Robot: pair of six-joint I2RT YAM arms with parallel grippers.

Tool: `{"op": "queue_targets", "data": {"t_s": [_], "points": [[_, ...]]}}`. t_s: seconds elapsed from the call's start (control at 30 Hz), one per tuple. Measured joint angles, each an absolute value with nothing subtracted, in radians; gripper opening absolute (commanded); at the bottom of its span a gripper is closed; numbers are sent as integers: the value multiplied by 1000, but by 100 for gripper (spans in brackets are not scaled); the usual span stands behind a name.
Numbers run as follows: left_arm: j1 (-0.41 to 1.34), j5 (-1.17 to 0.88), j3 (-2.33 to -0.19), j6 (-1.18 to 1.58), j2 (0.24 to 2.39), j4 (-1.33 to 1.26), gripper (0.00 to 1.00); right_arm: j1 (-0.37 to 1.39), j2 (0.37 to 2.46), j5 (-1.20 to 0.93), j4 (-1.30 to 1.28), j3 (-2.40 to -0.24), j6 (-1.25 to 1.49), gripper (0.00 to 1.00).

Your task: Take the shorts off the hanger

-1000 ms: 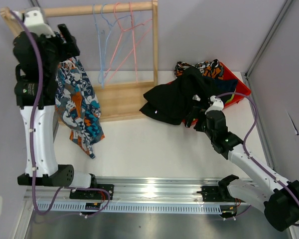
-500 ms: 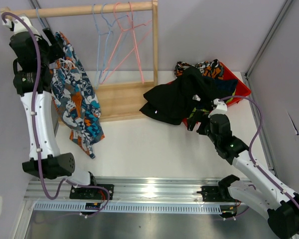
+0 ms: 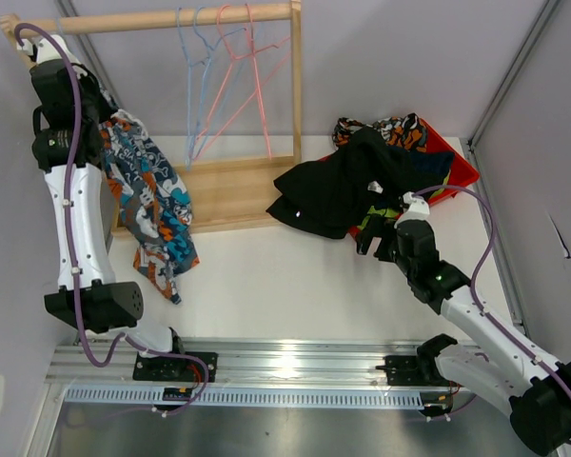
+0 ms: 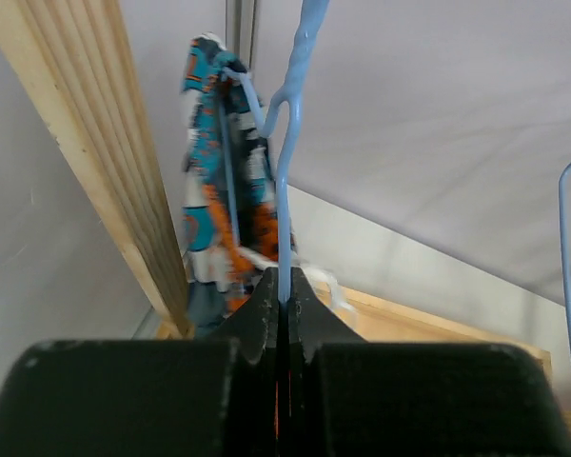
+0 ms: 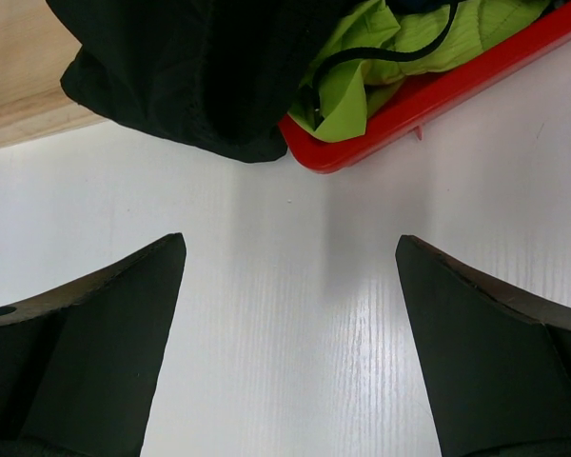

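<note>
Left wrist view: my left gripper (image 4: 279,286) is clamped tight on the stem of a light blue hanger (image 4: 284,190), with no gap between the jaws. The patterned shorts (image 4: 217,200) hang on that hanger, beyond my fingers and slightly left of them. They are bunched into a narrow vertical fold. Print is blue, orange, white and black. A wooden post (image 4: 105,162) runs diagonally just left of the shorts.

Right wrist view: my right gripper (image 5: 287,246) is spread wide with nothing between the fingers, over the bare white table (image 5: 285,381). Ahead lie the black shorts (image 5: 190,67), a slack heap spilling over the rim of a red bin (image 5: 438,95). The lime green shorts (image 5: 400,38) sit crumpled in the bin, a dark cord lying across them. Both pairs are clear of my fingers.

Top external view: the patterned shorts droop from beside my raised left wrist, at the left end of the wooden rail (image 3: 171,19). I cannot tell whether their lower end touches the table. Empty hangers (image 3: 224,86), blue and pink, hang from the rail to the right. My right gripper is near the black heap's near-right edge. The camouflage shorts (image 3: 400,129), orange, black and white, lie at the bin's far side.
</note>
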State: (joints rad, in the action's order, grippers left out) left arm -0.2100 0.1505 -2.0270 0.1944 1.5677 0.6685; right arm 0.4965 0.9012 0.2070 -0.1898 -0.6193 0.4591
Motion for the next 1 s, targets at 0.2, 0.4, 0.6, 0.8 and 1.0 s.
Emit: {"op": "queue_targets", "data": {"t_s": [0.2,0.4,0.6,0.8,1.0], "points": [[-212,125,-2054,210,1575,691,0,496,902,201,-189,-619,459,99],[-154,86,-2237,210,1607,759,0,503,902,200,-189,-619,460,99],[-71,65,-2298,210,1540,760,0,557,899,205,-188,-619,460,99],[-19,66,-1957,211,1301,658,0,714,886,204,-161,-639,449,99],[20,67,-1715,246,1198,602,0,1078,1003,288,-99,-883,386,100]]}}
